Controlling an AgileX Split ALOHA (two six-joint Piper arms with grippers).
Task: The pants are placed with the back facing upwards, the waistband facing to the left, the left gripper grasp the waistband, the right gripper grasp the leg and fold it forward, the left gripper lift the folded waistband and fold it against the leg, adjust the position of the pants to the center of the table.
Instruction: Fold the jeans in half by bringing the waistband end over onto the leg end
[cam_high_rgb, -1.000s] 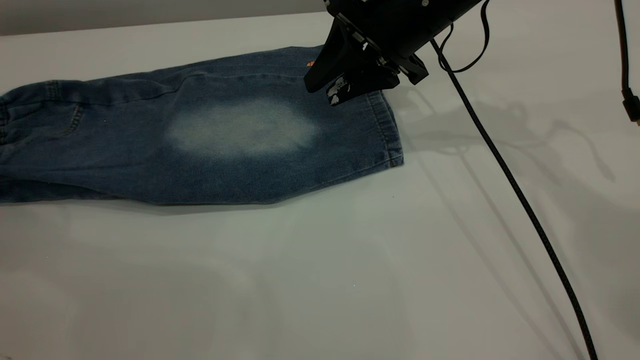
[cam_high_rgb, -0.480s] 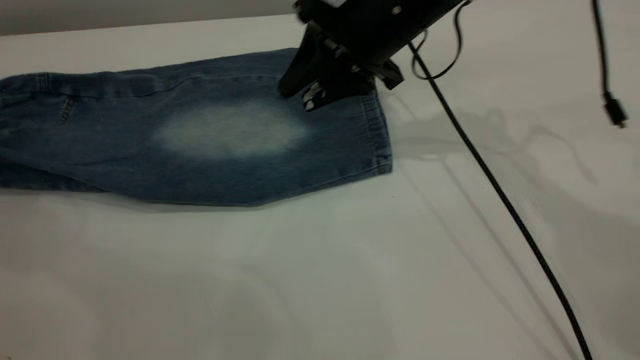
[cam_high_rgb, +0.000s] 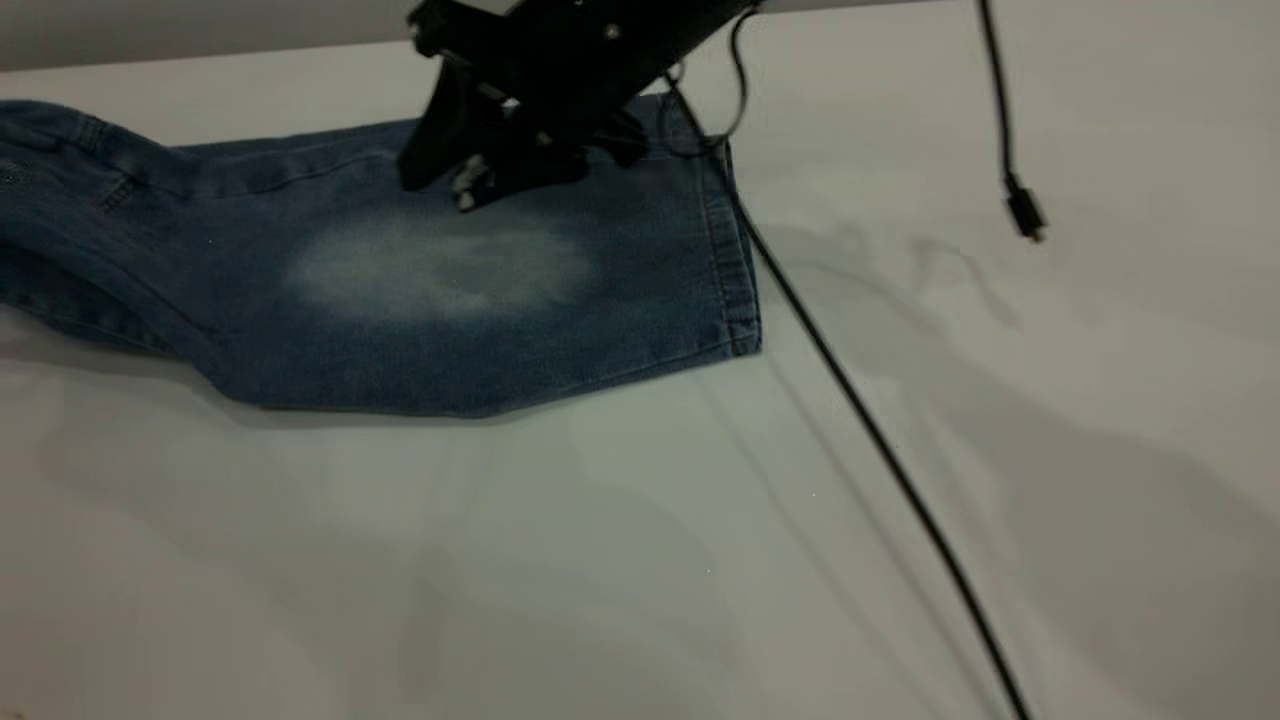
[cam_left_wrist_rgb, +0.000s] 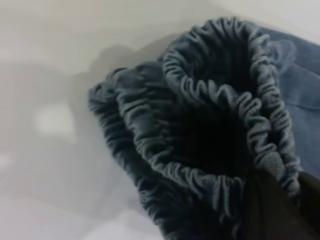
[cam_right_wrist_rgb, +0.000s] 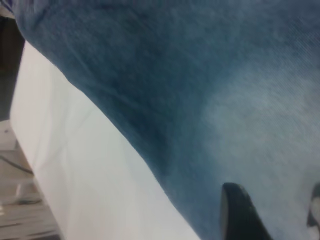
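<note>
No legible text, label, brand, number or sign found anywhere. Pale marks noted on the right gripper (cam_high_rgb: 465, 185) in the exterior view, too blurred to read. Nothing printed or written seen on the pants (cam_high_rgb: 440, 290) or the table (cam_high_rgb: 640, 560).

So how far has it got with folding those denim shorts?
Done, it seems: the pants lie doubled lengthwise, the pale-patched leg on top. In hand: the waistband end looks raised off the table, the left gripper at it; the right gripper hovers open over the leg. Left: laying the waistband onto the leg, then centring the pants.
</note>
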